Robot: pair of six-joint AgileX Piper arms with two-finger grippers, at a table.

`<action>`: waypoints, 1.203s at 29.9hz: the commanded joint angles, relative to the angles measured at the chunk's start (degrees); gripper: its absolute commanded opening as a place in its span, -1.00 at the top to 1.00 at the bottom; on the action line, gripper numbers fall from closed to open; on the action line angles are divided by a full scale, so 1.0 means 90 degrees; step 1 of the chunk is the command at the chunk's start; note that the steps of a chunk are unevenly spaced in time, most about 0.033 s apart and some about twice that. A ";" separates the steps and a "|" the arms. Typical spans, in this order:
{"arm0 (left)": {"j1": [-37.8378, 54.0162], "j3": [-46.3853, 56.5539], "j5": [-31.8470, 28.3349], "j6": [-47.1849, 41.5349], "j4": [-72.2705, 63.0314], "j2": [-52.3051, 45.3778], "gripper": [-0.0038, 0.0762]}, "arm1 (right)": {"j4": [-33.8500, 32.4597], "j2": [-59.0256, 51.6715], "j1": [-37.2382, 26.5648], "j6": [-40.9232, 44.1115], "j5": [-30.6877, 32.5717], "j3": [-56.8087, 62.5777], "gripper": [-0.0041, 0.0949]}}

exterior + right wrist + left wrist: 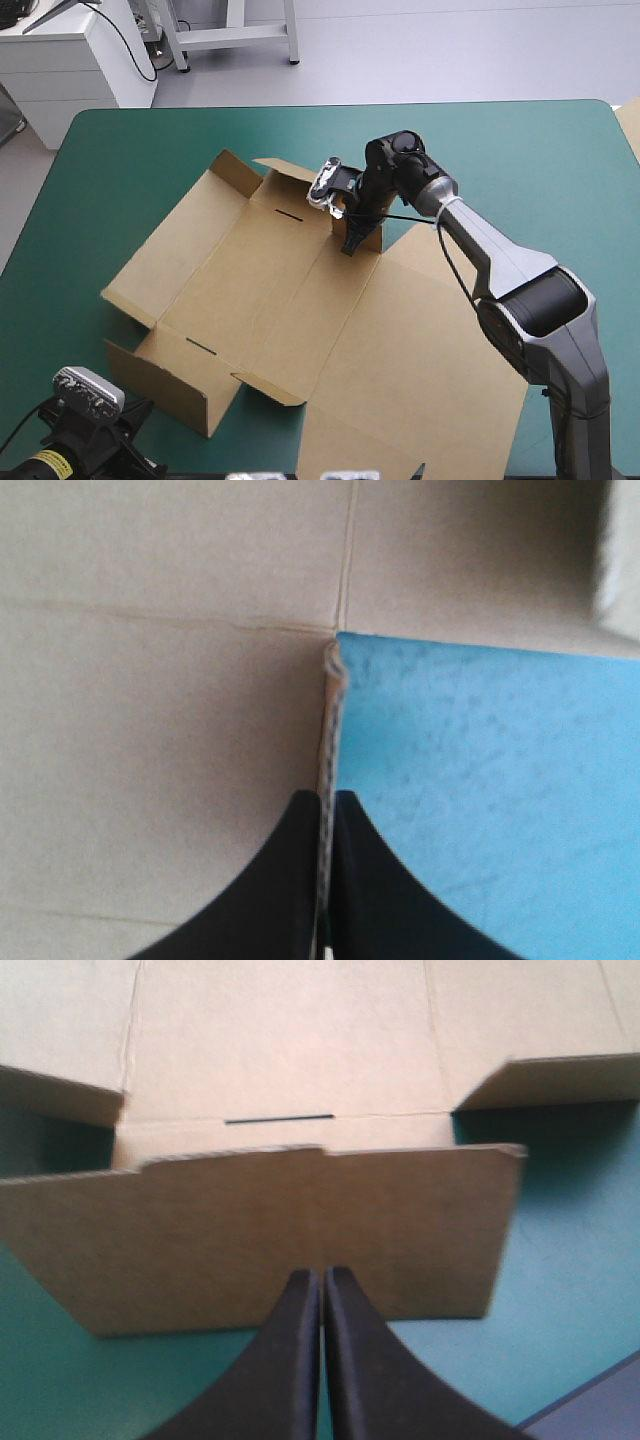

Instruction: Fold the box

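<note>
Left claw (321, 1290): nearest the viewer, low at the worktop's near left corner, its black fingers pressed together in a point and holding nothing.
Near wall (260, 1230): brown board panel standing partly raised just ahead of the left claw, apart from it; a narrow slot (278, 1118) shows in the floor panel behind.
Box (270, 280): cut brown sheet lying mid-worktop on the teal-green cover (120, 160), mostly spread flat, with the big lid panel flat toward the near right and small flaps lifted at the far left.
Right claw (355, 240): fingers all but closed, pinching the thin edge of an upright flap (330, 710) at the box's far right side.
Right arm: reaches in from the near right, forearm stretched diagonally across the lid, wrist bent so the claw points down onto the flap.
Step in hand: judged to be raising the side walls; folding looks early, none tucked yet.
Next move: likely calls for swinging the pinched flap inward without tearing it.
</note>
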 commanded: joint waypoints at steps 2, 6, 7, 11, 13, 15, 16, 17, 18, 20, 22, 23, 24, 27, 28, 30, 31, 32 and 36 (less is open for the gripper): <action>0.0006 -0.0203 -0.0291 -0.0027 -0.0109 0.0084 0.92 | 0.0013 -0.0207 0.0161 -0.0663 -0.0290 -0.0772 0.95; 0.0006 -0.0203 -0.0118 -0.0027 -0.0109 0.0084 0.92 | 0.0398 -0.0115 0.0353 -0.1324 -0.0392 -0.1074 0.95; 0.0006 -0.0203 -0.0090 -0.0027 -0.0109 0.0084 0.92 | 0.0482 -0.0101 0.0405 -0.1457 -0.0438 -0.1125 0.95; 0.0006 -0.0203 -0.0017 0.0006 -0.0109 0.0084 0.92 | 0.0503 -0.0090 0.0685 -0.1765 -0.0624 -0.1129 0.95; 0.0006 -0.0203 -0.0017 -0.0006 -0.0109 0.0084 0.92 | 0.0452 -0.0090 0.0802 -0.1882 -0.0606 -0.1129 0.95; 0.0006 -0.0203 -0.0017 -0.0006 -0.0109 0.0084 0.92 | 0.0466 -0.0090 0.0845 -0.1880 -0.0591 -0.1129 0.95; 0.0006 -0.0203 -0.0017 -0.0006 -0.0109 0.0084 0.92 | 0.0498 -0.0090 0.0845 -0.1880 -0.0591 -0.1129 0.95; 0.0006 -0.0203 -0.0017 -0.0006 -0.0109 0.0084 0.92 | 0.0515 -0.0090 0.0845 -0.1880 -0.0591 -0.1129 0.95; 0.0006 -0.0203 -0.0017 -0.0006 -0.0109 0.0084 0.92 | 0.0517 -0.0090 0.0845 -0.1880 -0.0558 -0.1129 0.95; 0.0006 -0.0203 -0.0017 -0.0006 -0.0109 0.0084 0.92 | 0.0378 -0.0090 0.0845 -0.1741 -0.0545 -0.1129 0.94; 0.0006 -0.0203 -0.0031 -0.0006 -0.0109 0.0084 0.92 | 0.0119 -0.0090 0.0845 -0.1484 -0.0545 -0.1129 0.87; 0.0006 -0.0203 -0.0045 -0.0006 -0.0109 0.0084 0.92 | -0.0095 -0.0090 0.0845 -0.1272 -0.0545 -0.1129 0.81; 0.0006 -0.0203 -0.0077 -0.0006 -0.0109 0.0084 0.92 | -0.0310 -0.0102 0.0845 -0.1087 -0.0503 -0.1129 0.75; 0.0006 -0.0203 -0.0190 -0.0006 -0.0084 0.0084 0.92 | -0.0568 -0.0115 0.0845 -0.0938 -0.0313 -0.1129 0.58; 0.0006 -0.0203 -0.0216 -0.0006 -0.0084 0.0084 0.92 | -0.0503 -0.0141 0.0845 -0.0938 -0.0301 -0.1129 0.53; 0.0006 -0.0203 -0.0283 -0.0006 -0.0084 0.0084 0.92 | -0.0308 -0.0172 0.0845 -0.0938 -0.0343 -0.1129 0.46; 0.0006 -0.0203 -0.0299 -0.0006 -0.0084 0.0084 0.92 | -0.0219 -0.0182 0.0845 -0.0938 -0.0343 -0.1129 0.46; 0.0006 -0.0203 -0.0299 -0.0006 -0.0069 0.0084 0.92 | -0.0207 -0.0226 0.0845 -0.0904 -0.0330 -0.1129 0.46; 0.0006 -0.0203 -0.0299 -0.0006 -0.0093 0.0084 0.92 | -0.0672 -0.0466 0.0854 -0.0620 0.0131 -0.1138 0.46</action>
